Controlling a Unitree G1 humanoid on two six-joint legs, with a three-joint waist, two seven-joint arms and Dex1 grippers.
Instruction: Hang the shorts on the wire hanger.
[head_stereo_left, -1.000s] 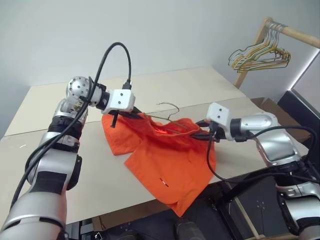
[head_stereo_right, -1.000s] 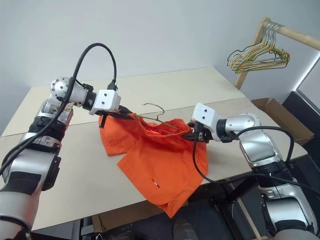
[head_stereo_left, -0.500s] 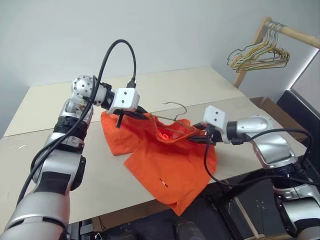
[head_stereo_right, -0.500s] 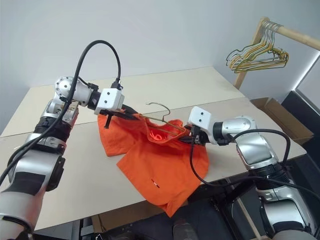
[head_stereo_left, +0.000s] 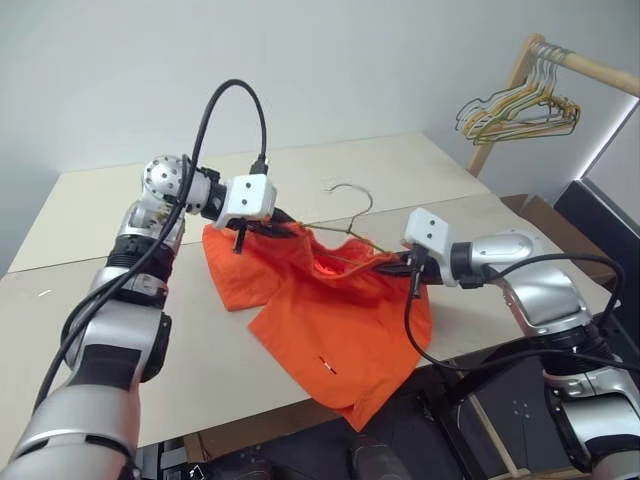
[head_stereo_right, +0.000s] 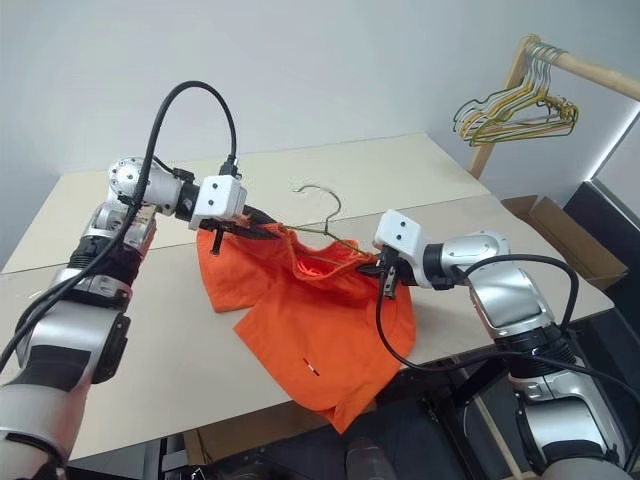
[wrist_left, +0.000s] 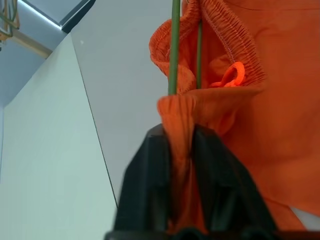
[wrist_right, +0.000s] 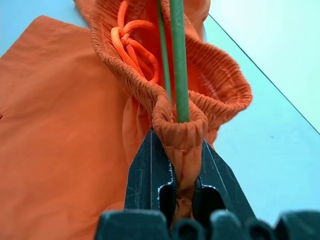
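The orange shorts (head_stereo_left: 335, 320) lie on the table (head_stereo_left: 182, 336), one leg hanging over the front edge. The wire hanger (head_stereo_left: 347, 192) has its hook standing up above the gathered waistband, and its wire runs inside the band (wrist_right: 178, 60). My left gripper (head_stereo_left: 272, 228) is shut on the waistband's left end; the left wrist view shows fabric pinched between the fingers (wrist_left: 150, 170) beside the wire (wrist_left: 174, 50). At the right end my right gripper (head_stereo_left: 398, 263) is shut on the waistband (wrist_right: 180, 127) too, just below the wire. The band is lifted and held between the two grippers.
A wooden rack (head_stereo_left: 585, 65) at the back right carries a bunch of wire hangers (head_stereo_left: 515, 112). A cardboard box (head_stereo_left: 548, 215) sits beyond the table's right end. Bare tabletop lies to the left and behind the shorts.
The hanger's hook has tipped up higher above the waistband. My right gripper has closed on the right end of the band, and the band sags between the grippers.
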